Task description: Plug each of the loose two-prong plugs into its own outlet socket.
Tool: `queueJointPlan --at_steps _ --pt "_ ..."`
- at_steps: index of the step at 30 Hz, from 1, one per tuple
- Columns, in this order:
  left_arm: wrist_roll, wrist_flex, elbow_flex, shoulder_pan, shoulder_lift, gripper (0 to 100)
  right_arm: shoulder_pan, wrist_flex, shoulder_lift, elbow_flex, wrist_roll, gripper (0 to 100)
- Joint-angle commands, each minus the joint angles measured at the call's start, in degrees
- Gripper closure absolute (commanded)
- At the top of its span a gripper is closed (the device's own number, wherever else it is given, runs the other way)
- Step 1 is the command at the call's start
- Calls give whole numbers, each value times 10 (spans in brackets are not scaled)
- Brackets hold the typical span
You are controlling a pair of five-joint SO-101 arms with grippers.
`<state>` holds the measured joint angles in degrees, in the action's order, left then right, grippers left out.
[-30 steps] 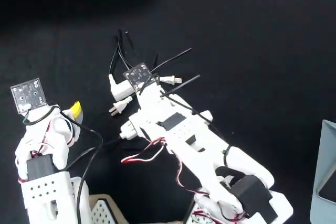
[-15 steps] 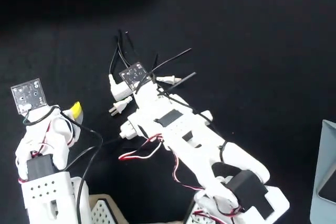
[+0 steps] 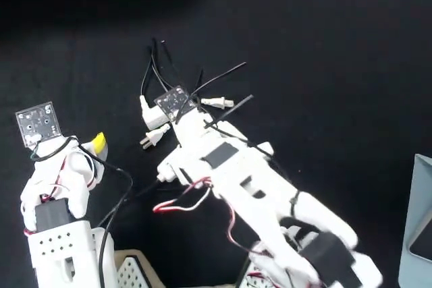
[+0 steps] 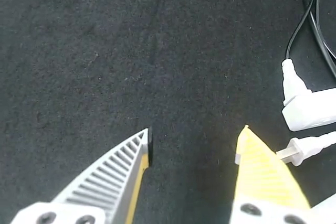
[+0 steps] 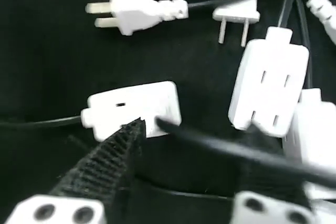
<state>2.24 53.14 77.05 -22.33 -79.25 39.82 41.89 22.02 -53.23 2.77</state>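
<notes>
Two jaws stand apart on the left gripper (image 4: 195, 132), which hangs left of the white socket block (image 4: 308, 109). A loose plug (image 4: 311, 144) lies just beside that block. The right gripper (image 5: 197, 129), jaws apart too, hovers just right of it, over another socket (image 5: 126, 106).

Right claw (image 5: 197, 132) is hanging over the black surface (image 5: 47, 66), fingers spread. One fingertip (image 5: 134, 128) is overlapping the near edge of a white socket block (image 5: 131, 106). A second socket block (image 5: 269, 90) is lying just beside it. A corded plug (image 5: 139, 13) and a short plug (image 5: 237, 13) are lying loose beyond. A black cable (image 5: 210, 142) is crossing between the fingers.
</notes>
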Motion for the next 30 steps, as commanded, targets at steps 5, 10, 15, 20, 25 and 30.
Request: queueJointPlan --at_steps 5,10,15,20,25,30 --pt "-48 36 -40 57 -5 731 24 101 193 17 10 707" --pt "-111 102 -76 120 -5 731 12 164 295 4 11 786" --pt "-170 148 -80 195 -1 731 -67 153 334 -44 8 880" --pt "-176 151 -70 235 1 731 -171 104 334 -80 7 875" --pt "-176 150 -63 305 2 731 -196 104 333 -84 10 821" --pt "-177 136 -64 352 33 731 -197 61 333 -115 8 821"
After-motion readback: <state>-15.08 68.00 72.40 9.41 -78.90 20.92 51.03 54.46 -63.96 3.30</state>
